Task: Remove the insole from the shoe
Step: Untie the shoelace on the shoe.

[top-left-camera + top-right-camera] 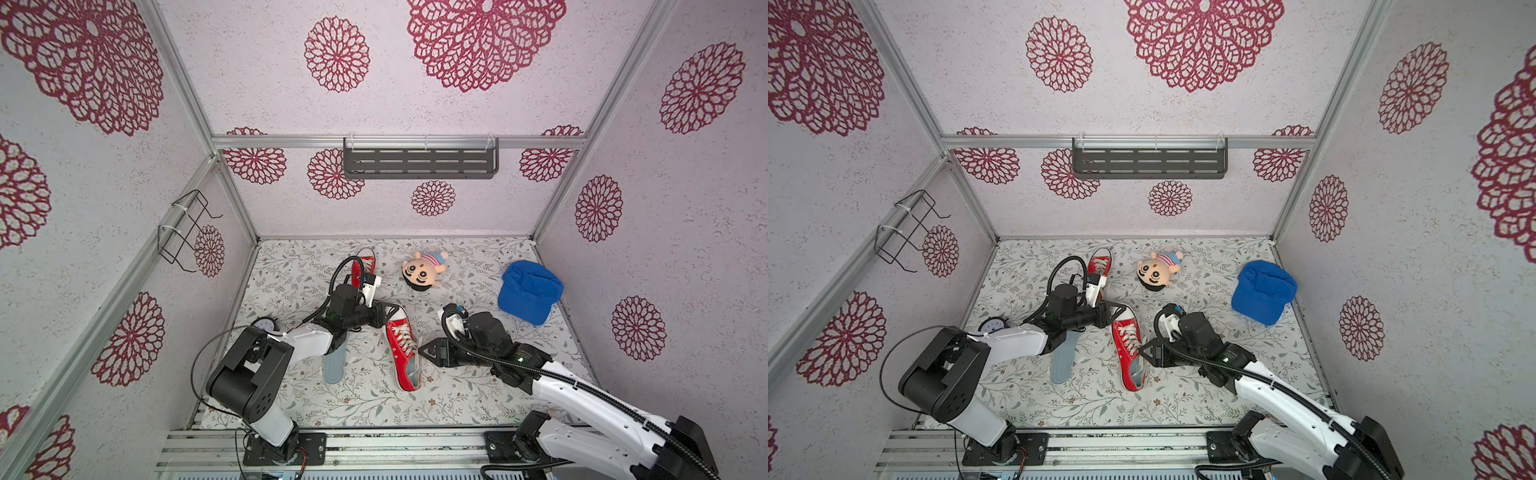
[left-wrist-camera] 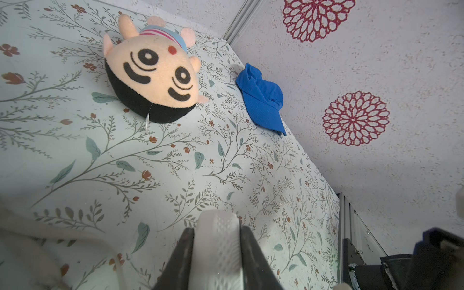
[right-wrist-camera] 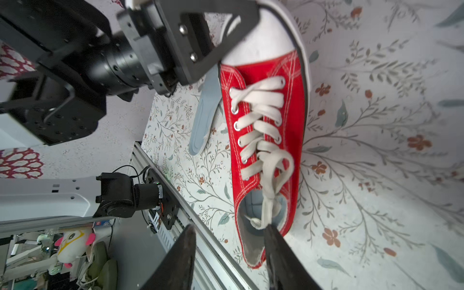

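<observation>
The red shoe [image 1: 401, 345] is held up off the floral tabletop [image 1: 478, 395], between the two arms, toe pointing to the back wall and heel toward the robot. The left hand [image 2: 216, 229] is clamped on its white rubber toe cap, which fills the narrow gap between the two dark fingers in the left wrist view. The right hand [image 3: 229, 231] is at the heel end with its jaws partly apart and gripping nothing: both fingers are still outside the shoe, just to the right of its opening. The grey-blue insole [image 3: 249, 204] is inside the shoe, showing through the opening under the lace ends. A loose insole [image 1: 334, 365] of the same colour lies on the tabletop just beside the shoe, partly under the left arm. A second shoe [image 1: 365, 259] lies farther back, behind the left wrist. Near the back wall rest a plush doll [image 1: 422, 270] and, well apart to the right, a blue cap [image 1: 528, 293]
</observation>
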### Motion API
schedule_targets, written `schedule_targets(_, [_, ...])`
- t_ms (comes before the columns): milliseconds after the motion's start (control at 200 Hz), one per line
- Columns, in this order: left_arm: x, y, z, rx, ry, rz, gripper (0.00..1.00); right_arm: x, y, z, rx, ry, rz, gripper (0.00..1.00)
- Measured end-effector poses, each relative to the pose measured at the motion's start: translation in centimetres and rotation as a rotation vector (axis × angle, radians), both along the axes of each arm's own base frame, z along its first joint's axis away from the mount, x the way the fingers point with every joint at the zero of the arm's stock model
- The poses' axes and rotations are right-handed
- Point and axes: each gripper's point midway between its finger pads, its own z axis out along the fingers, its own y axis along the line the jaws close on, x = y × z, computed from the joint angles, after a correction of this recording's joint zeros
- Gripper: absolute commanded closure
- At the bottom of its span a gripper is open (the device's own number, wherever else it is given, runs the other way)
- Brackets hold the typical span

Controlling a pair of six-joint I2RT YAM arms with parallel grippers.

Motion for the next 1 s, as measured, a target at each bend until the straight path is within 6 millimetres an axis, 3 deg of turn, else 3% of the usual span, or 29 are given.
schedule_targets(120, [-0.1, 0.0, 0.2, 0.012, -0.007, 0.009, 1.00, -1.4, 0.8, -2.4, -0.047, 0.087, 0.009, 0.58])
schedule_targets(255, [-0.1, 0.1, -0.1, 0.026, -0.003, 0.019, 1.00, -1.3, 0.9, -4.6, -0.103, 0.155, -0.032, 0.58])
schedule_targets(555, [-0.3, 0.0, 0.2, 0.037, -0.016, 0.019, 1.00, -0.9, 0.8, -6.3, -0.147, 0.202, -0.077, 0.62])
schedule_targets(1001, [-0.4, 0.1, 0.5, 0.045, -0.025, 0.020, 1.00, -0.5, 0.3, -6.8, -0.205, 0.202, -0.098, 1.00])
